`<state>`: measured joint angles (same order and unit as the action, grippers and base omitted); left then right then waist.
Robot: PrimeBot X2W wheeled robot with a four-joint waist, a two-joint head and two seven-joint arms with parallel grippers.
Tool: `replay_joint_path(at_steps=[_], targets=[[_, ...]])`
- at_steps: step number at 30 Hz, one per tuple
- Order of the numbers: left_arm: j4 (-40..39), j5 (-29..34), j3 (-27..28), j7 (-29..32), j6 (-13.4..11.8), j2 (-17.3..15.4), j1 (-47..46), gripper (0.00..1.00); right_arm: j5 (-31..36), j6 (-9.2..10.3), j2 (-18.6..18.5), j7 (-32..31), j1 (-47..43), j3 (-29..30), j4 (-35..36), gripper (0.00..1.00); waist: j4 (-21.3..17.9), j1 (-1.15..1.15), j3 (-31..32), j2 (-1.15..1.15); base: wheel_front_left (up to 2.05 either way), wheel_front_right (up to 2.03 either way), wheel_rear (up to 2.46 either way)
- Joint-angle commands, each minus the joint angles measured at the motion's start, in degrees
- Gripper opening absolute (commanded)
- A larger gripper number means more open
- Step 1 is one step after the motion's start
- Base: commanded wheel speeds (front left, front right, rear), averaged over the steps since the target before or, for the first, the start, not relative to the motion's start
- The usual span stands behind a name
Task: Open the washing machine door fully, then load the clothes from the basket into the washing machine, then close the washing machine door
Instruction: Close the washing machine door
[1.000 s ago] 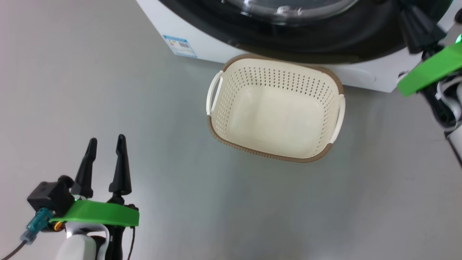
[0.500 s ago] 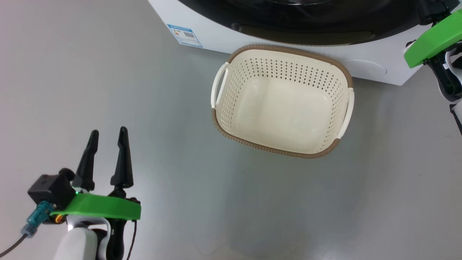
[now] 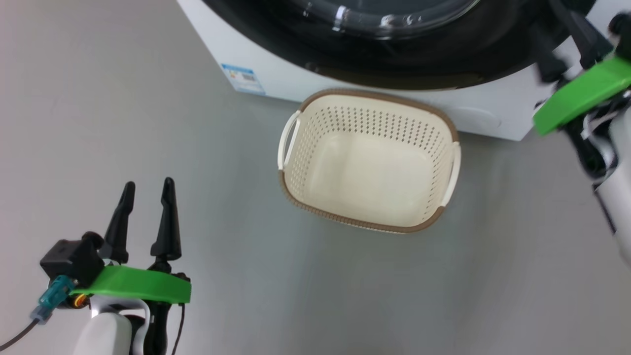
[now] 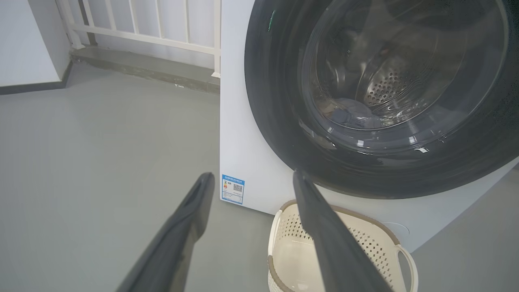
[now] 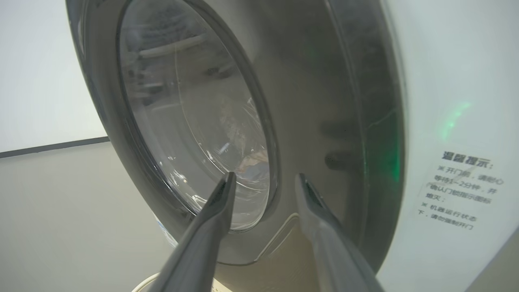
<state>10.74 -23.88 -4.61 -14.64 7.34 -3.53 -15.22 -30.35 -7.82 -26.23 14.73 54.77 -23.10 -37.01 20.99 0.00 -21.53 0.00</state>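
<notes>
We note the right pincer (image 5: 265, 175) parted and empty, tips close before the washing machine door (image 5: 316, 101). Our left pincer (image 3: 148, 183) gapes wide, empty, well apart from the basket (image 3: 365, 226).

One basket (image 3: 306, 162), one washing machine (image 3: 281, 85)

The black washing machine door (image 4: 275, 121) is shut; bluish clothes (image 4: 354, 115) lie inside, seen through it. The cream basket (image 3: 367, 93) stands empty just before the white washing machine (image 4: 239, 142).
</notes>
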Motion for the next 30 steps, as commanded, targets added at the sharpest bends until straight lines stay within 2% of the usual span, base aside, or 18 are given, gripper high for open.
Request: replay_joint_path(at_steps=[1,14,20,30], targets=[[-0.9,0.0,1.8,-0.4,0.1,-2.3,0.1,1.0,0.6,0.33,1.1,0.3,-2.4,0.1,2.2,1.0,-1.9,0.0,2.4,0.0,0.0,0.0,0.0],[-0.2,1.2,1.2,-0.4,0.1,-4.6,1.9,1.0,2.4,0.33,5.4,0.3,-19.1,7.4,13.0,1.0,-10.8,0.0,11.1,0.0,0.0,0.0,0.0],[-0.3,1.2,1.5,-0.4,0.1,-4.7,3.0,1.0,2.6,0.33,6.7,0.3,-25.7,9.4,16.4,1.0,-14.6,0.0,13.9,0.0,0.0,0.0,0.0],[-0.3,0.5,2.3,-0.4,0.1,-5.1,5.0,1.0,3.7,0.33,8.2,0.3,-34.3,10.9,21.1,1.0,-18.8,0.0,16.5,0.0,0.0,0.0,0.0]])
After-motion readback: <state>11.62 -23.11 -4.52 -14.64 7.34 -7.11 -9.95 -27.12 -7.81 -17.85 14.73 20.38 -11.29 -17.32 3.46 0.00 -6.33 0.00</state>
